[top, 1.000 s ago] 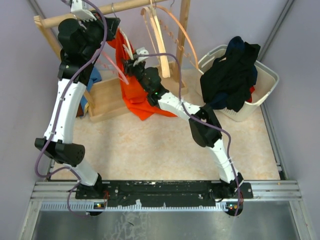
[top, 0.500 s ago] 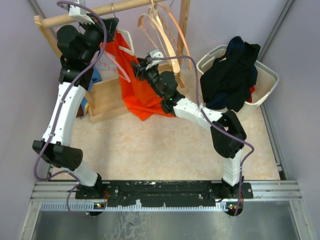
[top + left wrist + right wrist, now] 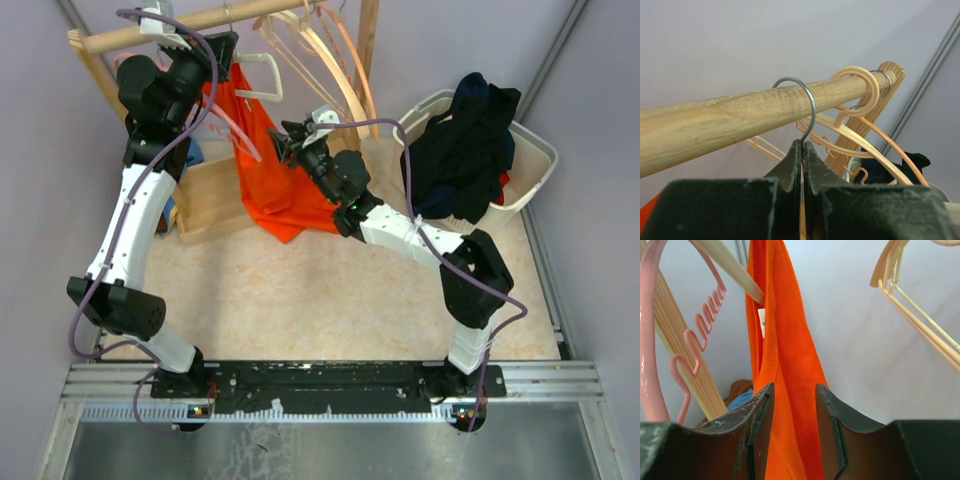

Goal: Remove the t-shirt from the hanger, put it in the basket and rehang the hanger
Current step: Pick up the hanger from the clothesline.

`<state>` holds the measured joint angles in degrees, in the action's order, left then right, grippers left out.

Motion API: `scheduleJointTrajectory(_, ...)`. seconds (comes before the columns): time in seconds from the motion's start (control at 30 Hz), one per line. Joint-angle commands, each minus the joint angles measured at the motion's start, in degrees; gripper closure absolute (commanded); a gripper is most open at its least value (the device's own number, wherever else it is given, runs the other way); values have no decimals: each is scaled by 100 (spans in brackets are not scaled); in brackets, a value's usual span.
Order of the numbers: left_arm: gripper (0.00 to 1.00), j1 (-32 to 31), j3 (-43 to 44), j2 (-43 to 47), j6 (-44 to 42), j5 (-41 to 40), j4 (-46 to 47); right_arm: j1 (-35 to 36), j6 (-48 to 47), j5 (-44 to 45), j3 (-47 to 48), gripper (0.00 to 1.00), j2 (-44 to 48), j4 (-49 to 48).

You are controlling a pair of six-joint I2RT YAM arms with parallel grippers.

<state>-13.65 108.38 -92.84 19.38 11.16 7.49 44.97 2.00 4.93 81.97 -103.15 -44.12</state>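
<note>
There are two holders on the desk point(image 3: 330, 300). In the back right corner is a white basket point(image 3: 535, 165). It is piled high with dark clothes point(image 3: 465, 150), and some of them hang over its front rim. A little bit of red cloth peeks out at the rim too. Near the back left corner is a low wooden box point(image 3: 215, 205). Something blue point(image 3: 190, 155) lies at its left end, partly hidden behind the left arm.

A wooden rail point(image 3: 715, 120) runs along the back edge of the desk, above the box. The orange t-shirt point(image 3: 265, 160) hangs under it, left of the middle. Its bottom end comes down in front of the middle of the box. The shirt is still on its hanger point(image 3: 735, 265), a pale one with a thin metal hook point(image 3: 807, 107) that goes over the rail.

The left fingers point(image 3: 796, 160) are squeezed tight on the stem of that hook, just under the rail. The right fingers point(image 3: 768, 405) are lower down, at the right side of the shirt. They are partly closed, with a fold of the orange cloth in front of them.

A pink hanger point(image 3: 660, 330) with wavy notches hangs just beside the shirt. More bare hangers point(image 3: 320, 50), peach in color, hang farther right on the rail, between the shirt and the basket.
</note>
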Motion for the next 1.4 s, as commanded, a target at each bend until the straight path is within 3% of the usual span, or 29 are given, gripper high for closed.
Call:
scheduleJointTrajectory(0.0, 100, -41, 360, 52, -101, 421, 692, 60, -51, -29, -106, 61, 533, -350)
scheduleJointTrajectory(0.63, 100, -41, 404, -192, -235, 639, 1420, 132, -105, -52, -708, 61, 1378, -276)
scheduleJointTrajectory(1.1, 100, -39, -1027, 1030, 87, 1342, 1391, 139, -46, -681, -1032, 55, 2371, 601)
scheduleJointTrajectory(1.37, 100, -41, -1957, 1681, 326, 1474, 1582, 135, -42, -1141, -757, 54, 2394, 855)
